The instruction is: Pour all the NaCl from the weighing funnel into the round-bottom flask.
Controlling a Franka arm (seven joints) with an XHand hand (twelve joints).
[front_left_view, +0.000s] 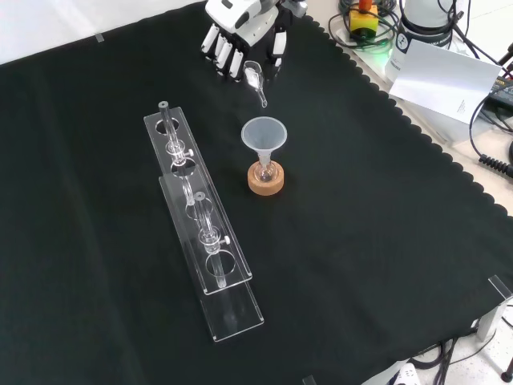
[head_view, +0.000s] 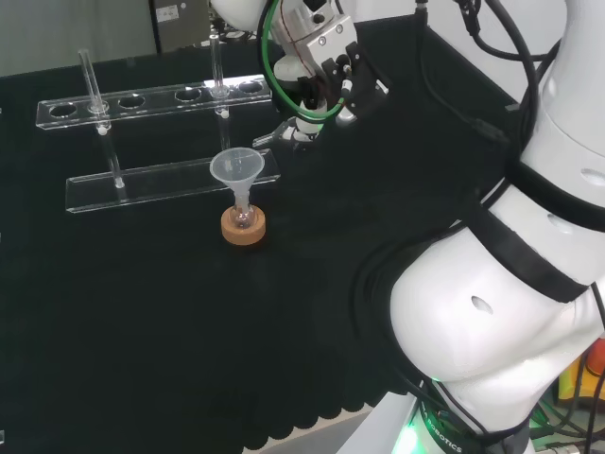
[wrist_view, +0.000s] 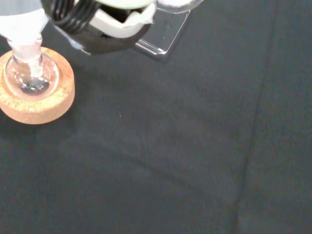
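A small round-bottom flask [front_left_view: 265,171] stands in a cork ring [front_left_view: 265,187] at mid-cloth, with a translucent plastic funnel [front_left_view: 264,134] seated in its neck. In the head view the flask [head_view: 244,216], its ring [head_view: 244,231] and the funnel [head_view: 236,167] lie left of and below the hand [head_view: 317,90]. The hand [front_left_view: 240,36] is shut on a small clear weighing funnel [front_left_view: 255,80]. Its spout slants down toward the plastic funnel's rim and stops just short of it. The wrist view has the flask [wrist_view: 29,78] on its ring [wrist_view: 41,105]; what the flask holds is hard to tell.
A long clear test tube rack [front_left_view: 200,233] with a few glass tubes lies left of the flask in the front view, behind it in the head view [head_view: 161,99]. A white card [front_left_view: 441,76] and cables sit past the cloth's scalloped edge. The arm's white links [head_view: 492,284] stand at the right.
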